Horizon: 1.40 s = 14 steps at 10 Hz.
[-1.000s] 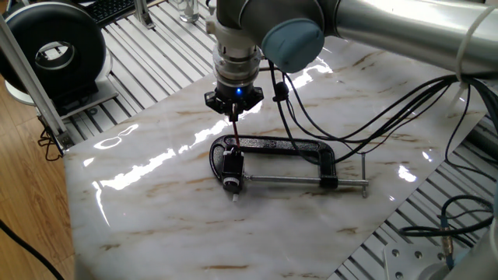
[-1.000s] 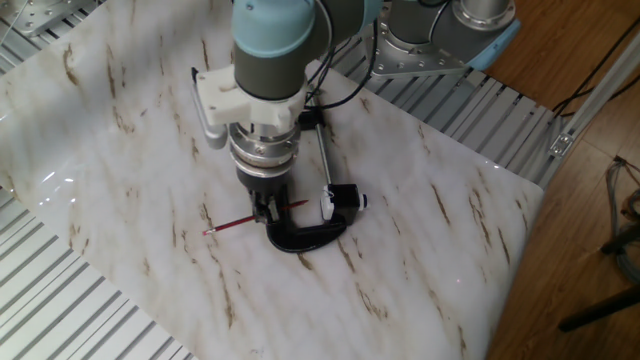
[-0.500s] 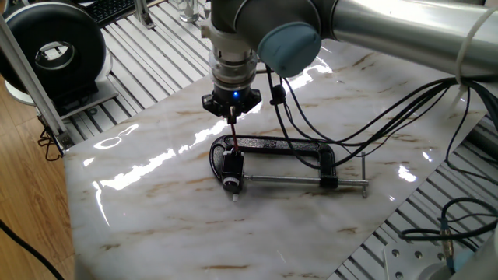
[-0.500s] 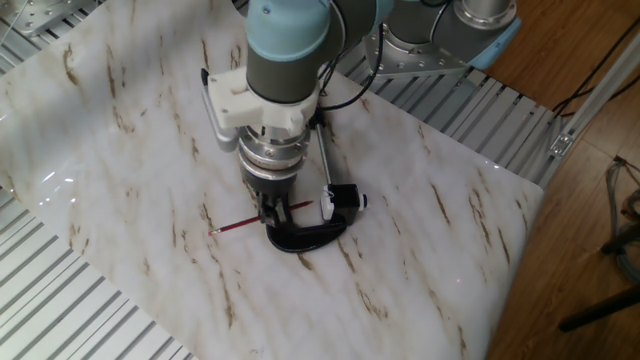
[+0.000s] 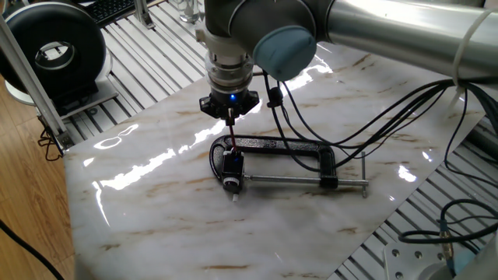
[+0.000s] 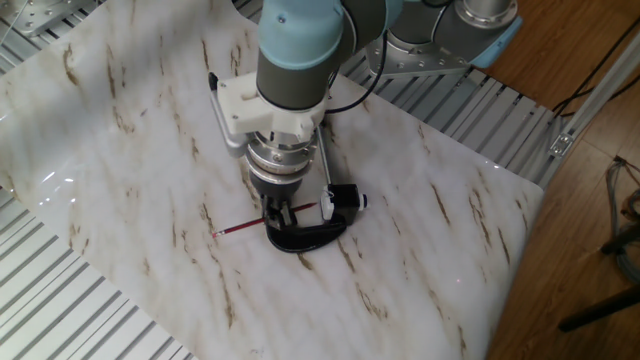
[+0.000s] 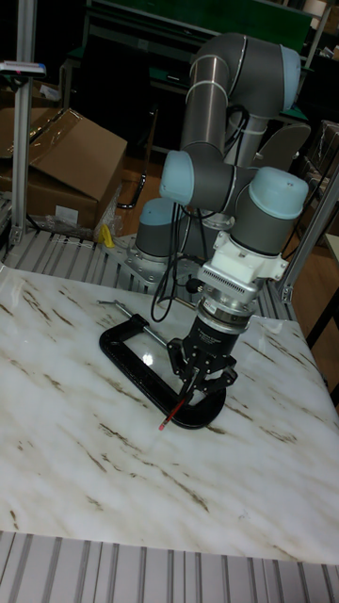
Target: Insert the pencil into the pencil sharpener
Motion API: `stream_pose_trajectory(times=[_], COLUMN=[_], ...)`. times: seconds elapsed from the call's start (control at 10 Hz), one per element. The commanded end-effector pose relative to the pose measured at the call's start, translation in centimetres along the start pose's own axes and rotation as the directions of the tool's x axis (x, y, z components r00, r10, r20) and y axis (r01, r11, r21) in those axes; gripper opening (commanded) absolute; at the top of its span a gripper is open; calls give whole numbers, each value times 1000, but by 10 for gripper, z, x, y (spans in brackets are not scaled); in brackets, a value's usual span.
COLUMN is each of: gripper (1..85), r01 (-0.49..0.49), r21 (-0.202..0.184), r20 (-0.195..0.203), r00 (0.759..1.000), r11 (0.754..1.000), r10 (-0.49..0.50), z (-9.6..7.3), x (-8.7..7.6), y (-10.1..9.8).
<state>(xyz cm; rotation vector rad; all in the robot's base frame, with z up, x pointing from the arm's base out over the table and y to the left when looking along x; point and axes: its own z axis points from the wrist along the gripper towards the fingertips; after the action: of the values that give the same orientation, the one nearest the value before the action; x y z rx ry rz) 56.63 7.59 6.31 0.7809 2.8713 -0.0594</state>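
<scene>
Two short black fingers (image 7: 215, 369) of the tool (image 6: 281, 212) are closed on the pencil (image 6: 246, 226), gripping it along its shaft rather than at an end. The pencil lies close to level above the table (image 6: 120, 120). In the other fixed view its free end sticks out to the left of the tool, over the marble, and a short stretch shows on the right side, pointing at the sharpener (image 6: 345, 199). In the tall fixed view the pencil (image 7: 176, 408) slants down out of the tool (image 7: 203, 377), its eraser end well above the table.

The sharpener (image 5: 230, 166) is held in the mouth of a big black clamp (image 5: 289, 145) that lies flat on the table; the clamp's steel screw rod (image 5: 303, 182) runs off to the right in one fixed view. In that view the tool (image 5: 230, 109) hangs just above and behind the sharpener, with the pencil (image 5: 232, 133) seen as a thin dark line dropping from the tool toward the clamp's near corner. Whether the pencil's end has reached the sharpener's opening cannot be told; in the other fixed view it lies close beside it. The tool itself touches neither clamp nor table.
</scene>
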Motion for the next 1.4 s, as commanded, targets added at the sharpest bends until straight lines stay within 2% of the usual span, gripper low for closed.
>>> stream_pose_trajectory(times=[0.0,0.8,1.3], gripper=[10,10,10], r01=[-8,-7,-7], r21=[-8,-5,0], r20=[-6,3,-5], r00=[1000,1000,1000], r11=[1000,1000,1000], r10=[8,7,7], z=[-3,-3,-4], x=[5,11,18], y=[4,9,8])
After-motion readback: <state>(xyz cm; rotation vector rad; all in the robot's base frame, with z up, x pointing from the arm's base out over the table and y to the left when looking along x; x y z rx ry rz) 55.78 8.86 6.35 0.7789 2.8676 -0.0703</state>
